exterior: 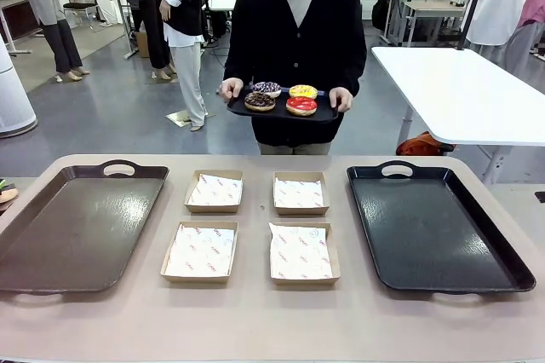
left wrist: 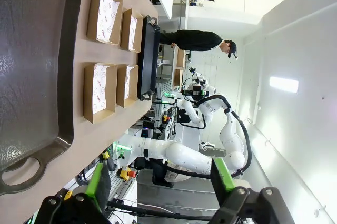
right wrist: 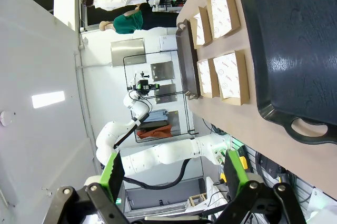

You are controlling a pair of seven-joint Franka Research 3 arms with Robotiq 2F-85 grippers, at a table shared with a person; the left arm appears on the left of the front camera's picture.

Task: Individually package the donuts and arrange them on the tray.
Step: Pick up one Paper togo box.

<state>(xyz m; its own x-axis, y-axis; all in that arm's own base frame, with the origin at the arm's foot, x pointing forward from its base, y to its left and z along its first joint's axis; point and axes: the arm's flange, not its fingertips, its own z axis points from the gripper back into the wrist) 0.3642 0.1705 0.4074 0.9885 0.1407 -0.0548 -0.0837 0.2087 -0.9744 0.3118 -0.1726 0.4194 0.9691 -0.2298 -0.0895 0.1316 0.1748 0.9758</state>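
A person at the far side holds a small black serving tray (exterior: 241,110) with the donuts on it: chocolate with white and purple topping (exterior: 266,88), yellow-iced (exterior: 303,90), dark chocolate (exterior: 260,101) and red-glazed (exterior: 301,106). Four paper-lined cardboard boxes (exterior: 215,191) (exterior: 300,193) (exterior: 200,250) (exterior: 301,253) lie mid-table. My left gripper (left wrist: 160,182) is open and holds nothing, off the table beside the brown tray (left wrist: 37,50). My right gripper (right wrist: 174,174) is open too, off the table's edge by the black tray (right wrist: 295,40).
A large brown tray (exterior: 77,227) lies at the table's left and a large black tray (exterior: 434,227) at its right, the boxes between them. The other arm (left wrist: 179,155) shows beyond the table edge. A white table (exterior: 468,90) stands behind the person.
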